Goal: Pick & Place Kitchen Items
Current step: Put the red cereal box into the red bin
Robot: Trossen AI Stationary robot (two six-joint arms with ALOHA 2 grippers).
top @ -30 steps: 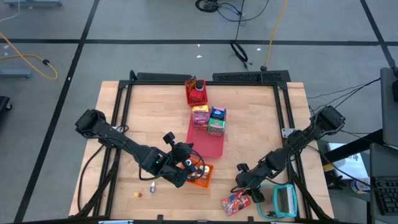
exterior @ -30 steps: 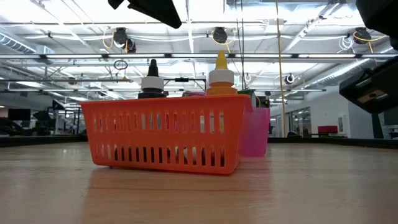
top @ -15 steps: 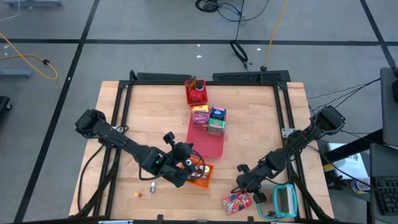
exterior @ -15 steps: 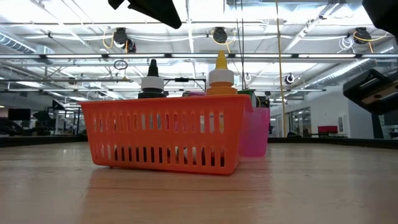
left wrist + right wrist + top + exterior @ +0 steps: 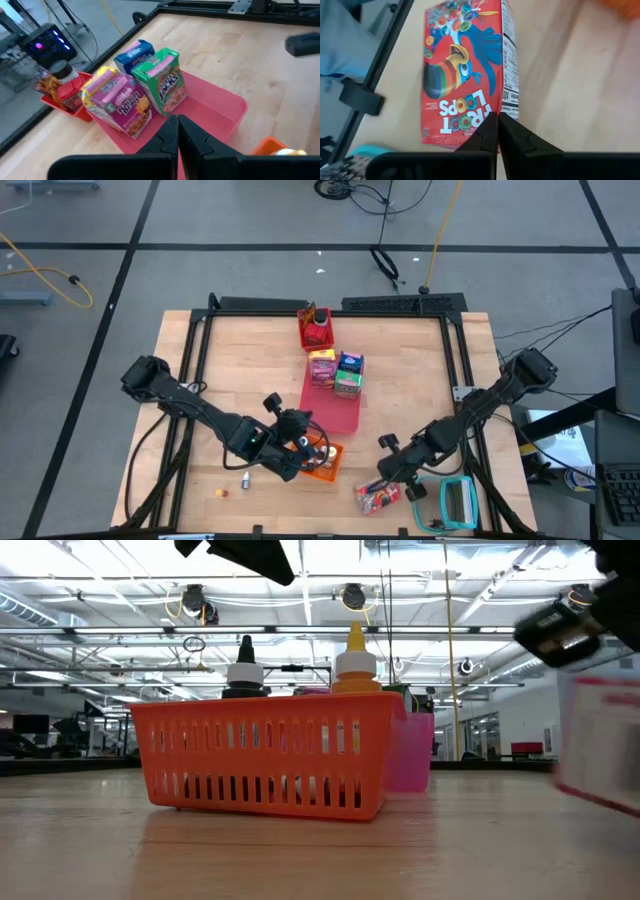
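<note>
right tool [image 5: 497, 131]: pinching flat glossy red cereal carton [image 5: 465, 70] | left tool [image 5: 177, 135]: pressed together above slatted orange basket [image 5: 322, 464]

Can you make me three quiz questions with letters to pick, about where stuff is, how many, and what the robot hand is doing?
1. Where do the black-capped bottle and yellow-capped bottle stand?
A. in the orange basket
B. on the floor
C. on the red mat

2. How many cartons stand on the red mat?
A. one
B. four
C. six

3. What is the right gripper doing?
A. wide open above the basket
B. shut on the red cereal box
C. holding a bottle

Answers: 1 A, both caps poke above the basket's rim. 2 B, yellow, pink, blue and green ones stand together. 3 B, its fingers pinch the box's edge.
</note>
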